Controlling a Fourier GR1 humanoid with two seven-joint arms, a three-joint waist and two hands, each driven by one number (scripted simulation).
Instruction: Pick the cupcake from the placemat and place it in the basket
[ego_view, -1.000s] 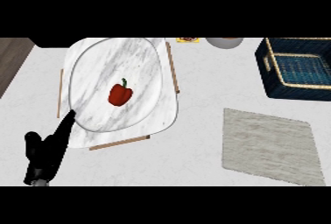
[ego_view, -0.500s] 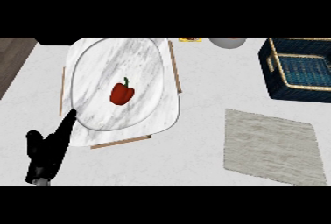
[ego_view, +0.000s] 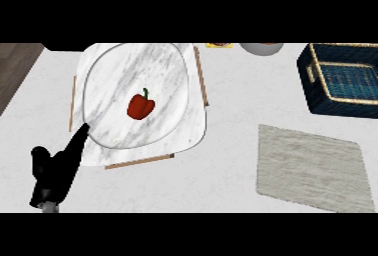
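So the white bench (ego_view: 229, 140) fills pretty much the whole view. Biggest thing on it is a marble plate (ego_view: 118, 75) over in the far left part, sitting on a marble board (ego_view: 193, 135) with wood strips along its edges. Next up, the grey placemat (ego_view: 314, 170) lies flat near the front right corner, a bit skewed to the bench edge. The dark blue basket (ego_view: 325, 107) with a tan rim sits at the far right corner, well apart from the placemat. Can't tell where the cupcake is from this view.

The left hand (ego_view: 53, 172) comes in at the front left, fingers (ego_view: 74, 145) straight and holding nothing, with the tip overlapping the plate's near rim. A grey bowl (ego_view: 262, 48) is cut off by the far edge. A red pepper (ego_view: 140, 106) lies in the middle of the plate. A little yellow thing (ego_view: 219, 45) sits just left of the bowl, too small to make out.
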